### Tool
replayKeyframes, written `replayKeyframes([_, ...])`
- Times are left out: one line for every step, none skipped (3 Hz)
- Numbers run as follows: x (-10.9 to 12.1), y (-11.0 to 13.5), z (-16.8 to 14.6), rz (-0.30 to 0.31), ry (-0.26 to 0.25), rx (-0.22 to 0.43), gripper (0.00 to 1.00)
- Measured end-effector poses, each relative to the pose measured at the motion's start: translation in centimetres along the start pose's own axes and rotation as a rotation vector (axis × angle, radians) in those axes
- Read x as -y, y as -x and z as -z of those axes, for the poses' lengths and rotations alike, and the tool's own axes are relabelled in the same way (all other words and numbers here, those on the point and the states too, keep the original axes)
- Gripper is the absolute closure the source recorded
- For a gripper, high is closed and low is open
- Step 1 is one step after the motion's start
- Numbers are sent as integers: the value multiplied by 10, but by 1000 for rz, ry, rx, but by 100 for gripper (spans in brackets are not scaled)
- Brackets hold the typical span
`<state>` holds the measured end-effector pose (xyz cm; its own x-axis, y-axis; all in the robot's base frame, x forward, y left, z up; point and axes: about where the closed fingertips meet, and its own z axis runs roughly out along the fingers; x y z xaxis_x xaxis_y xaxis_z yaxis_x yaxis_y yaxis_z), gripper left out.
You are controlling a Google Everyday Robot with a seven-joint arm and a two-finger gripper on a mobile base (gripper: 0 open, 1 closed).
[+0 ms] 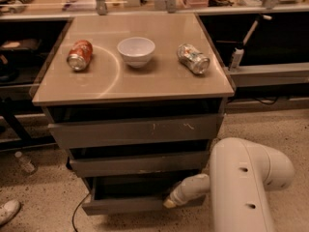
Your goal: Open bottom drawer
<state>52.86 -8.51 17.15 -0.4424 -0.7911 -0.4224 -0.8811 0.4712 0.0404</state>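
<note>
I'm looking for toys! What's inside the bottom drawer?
The bottom drawer is pulled partly out; its inside looks dark and nothing shows. The middle drawer covers the back. The end effector is at the bottom drawer's front.
</note>
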Motion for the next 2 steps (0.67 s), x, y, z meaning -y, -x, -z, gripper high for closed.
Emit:
replayKeyframes([0,1,0,0,0,0,100])
replayKeyframes([-8,-11,4,-8,8,-26,100])
